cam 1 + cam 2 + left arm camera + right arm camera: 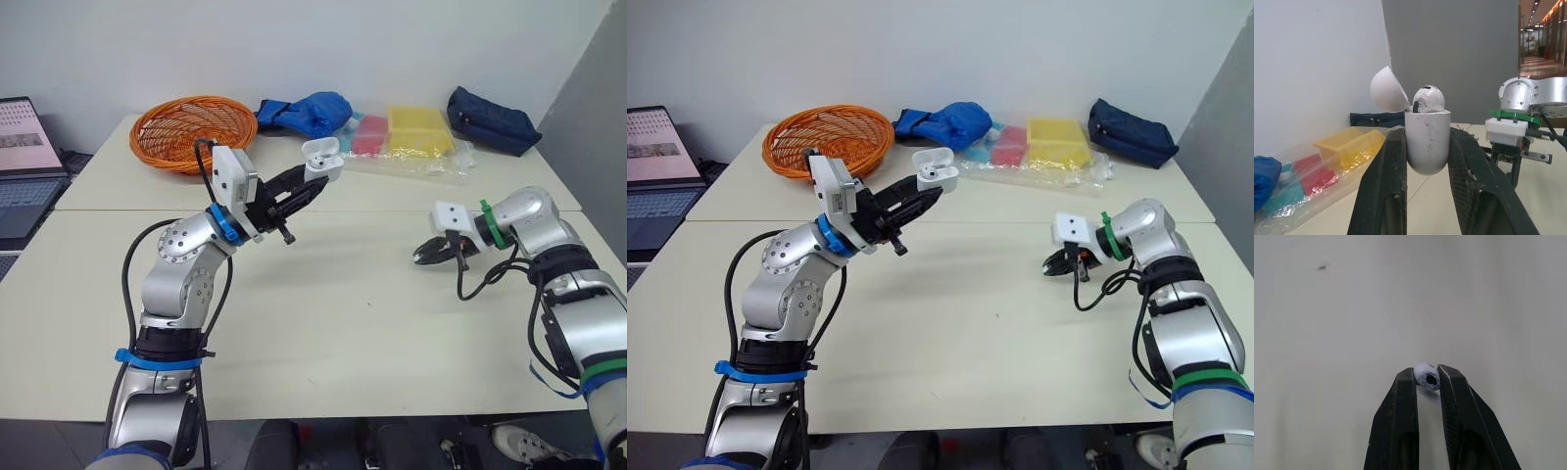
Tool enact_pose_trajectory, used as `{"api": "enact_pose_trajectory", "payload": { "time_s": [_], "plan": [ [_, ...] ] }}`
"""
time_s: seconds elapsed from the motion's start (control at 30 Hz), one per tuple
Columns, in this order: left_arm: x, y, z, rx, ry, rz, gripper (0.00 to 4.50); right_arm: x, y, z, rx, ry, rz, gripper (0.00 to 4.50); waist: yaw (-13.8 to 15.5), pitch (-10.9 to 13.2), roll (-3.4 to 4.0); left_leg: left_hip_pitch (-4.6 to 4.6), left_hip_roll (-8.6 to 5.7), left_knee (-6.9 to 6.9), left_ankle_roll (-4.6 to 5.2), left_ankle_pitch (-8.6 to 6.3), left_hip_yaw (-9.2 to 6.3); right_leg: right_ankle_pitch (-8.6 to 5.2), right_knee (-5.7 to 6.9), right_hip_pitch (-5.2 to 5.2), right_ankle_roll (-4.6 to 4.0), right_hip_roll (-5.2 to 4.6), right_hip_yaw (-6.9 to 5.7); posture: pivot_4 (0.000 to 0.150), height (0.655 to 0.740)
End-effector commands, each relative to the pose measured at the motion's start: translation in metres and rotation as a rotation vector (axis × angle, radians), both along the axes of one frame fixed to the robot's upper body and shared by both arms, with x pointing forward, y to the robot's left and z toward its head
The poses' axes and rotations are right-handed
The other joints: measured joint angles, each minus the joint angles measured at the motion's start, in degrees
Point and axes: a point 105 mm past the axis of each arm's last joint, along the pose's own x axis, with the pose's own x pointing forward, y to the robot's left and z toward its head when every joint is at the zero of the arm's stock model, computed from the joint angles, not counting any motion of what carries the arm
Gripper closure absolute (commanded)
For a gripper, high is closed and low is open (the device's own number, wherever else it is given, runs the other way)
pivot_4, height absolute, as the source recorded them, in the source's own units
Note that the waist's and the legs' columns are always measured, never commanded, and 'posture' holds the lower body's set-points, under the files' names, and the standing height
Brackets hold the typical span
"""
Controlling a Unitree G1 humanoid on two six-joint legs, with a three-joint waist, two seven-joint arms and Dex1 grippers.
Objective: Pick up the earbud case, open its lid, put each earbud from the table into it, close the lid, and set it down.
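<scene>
Pinched earbud (1426,377) over (seemingly) open table (1327,333).

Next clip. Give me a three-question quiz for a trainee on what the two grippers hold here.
1. True or false: the earbud case in the left gripper has its lid shut.
2. Which grips the loose earbud? A) left gripper B) right gripper C) neither
3. Fill in: ___ seated earbud is in the case.
Key: 1 false; 2 B; 3 one.
</scene>
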Motion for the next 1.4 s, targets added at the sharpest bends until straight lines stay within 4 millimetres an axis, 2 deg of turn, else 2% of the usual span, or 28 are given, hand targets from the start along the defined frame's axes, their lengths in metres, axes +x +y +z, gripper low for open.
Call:
{"api": "enact_pose_trajectory", "payload": {
  "time_s": [0.03, 0.13, 0.27, 0.37, 0.63, 0.9, 1.1, 1.4],
  "plan": [
    [-0.008, -0.001, 0.007, -0.02, -0.037, -0.003, 3.7, -0.012, -0.009, 0.024, 0.148, -0.019, -0.264, 4.23, 0.4, 0.0, 0.01, -0.05, -0.01, -0.02, 0.0, 0.0, -0.07, -0.01, 0.0, 0.0, -0.02, -0.03, 0.0, 0.15, 0.74],
    [-0.009, -0.004, 0.004, -0.024, -0.029, -0.006, 3.7, -0.032, -0.015, 0.01, 0.179, 0.041, -0.479, 4.23, 0.8, 0.0, 0.01, -0.27, -0.03, 0.0, -0.02, -0.01, -0.25, -0.06, 0.01, -0.12, -0.02, -0.08, -0.08, 0.15, 0.74],
    [-0.008, -0.005, 0.004, -0.025, -0.025, -0.008, 3.7, -0.047, -0.009, -0.001, 0.212, 0.075, -0.58, 4.23, 0.6, 0.0, 0.01, -0.29, -0.04, 0.07, -0.02, 0.0, -0.23, -0.07, -0.02, -0.17, 0.0, -0.03, -0.11, 0.15, 0.74],
    [-0.005, -0.009, 0.005, -0.02, -0.027, -0.022, 3.7, -0.045, 0.002, -0.012, 0.242, 0.034, -0.605, 4.23, 0.1, 0.0, 0.0, -0.21, -0.05, 0.12, -0.01, 0.0, -0.18, -0.03, 0.02, -0.14, 0.05, -0.01, -0.15, 0.15, 0.74],
    [-0.003, -0.012, 0.008, -0.013, -0.029, -0.036, 3.7, -0.039, -0.012, -0.043, 0.234, 0.022, -0.761, 4.23, 0.0, 0.0, 0.0, -0.32, -0.08, 0.09, 0.02, 0.0, -0.09, -0.04, -0.12, -0.18, 0.12, 0.01, -0.1, 0.15, 0.74],
    [-0.002, -0.009, 0.009, -0.008, -0.028, -0.033, 3.7, -0.037, -0.005, -0.049, 0.311, 0.071, -0.795, 4.23, -0.2, 0.0, 0.0, -0.23, -0.06, 0.13, 0.02, 0.01, -0.15, -0.01, -0.04, -0.12, 0.15, 0.02, -0.12, 0.15, 0.74],
    [-0.003, -0.008, 0.008, -0.007, -0.023, -0.033, 3.7, -0.042, -0.002, -0.048, 0.272, 0.025, -0.73, 2.14, -0.2, 0.0, 0.0, -0.24, -0.05, 0.08, 0.03, 0.01, -0.13, -0.02, -0.09, -0.12, 0.15, 0.05, -0.11, 0.15, 0.74],
    [-0.001, -0.008, 0.007, -0.008, -0.024, -0.031, 3.7, -0.043, -0.006, -0.041, 0.2, 0.002, -0.705, 2.14, -0.1, 0.0, 0.0, -0.31, -0.06, 0.08, 0.03, 0.01, -0.16, -0.03, -0.18, -0.13, 0.15, 0.03, -0.15, 0.15, 0.74]
  ]
}}
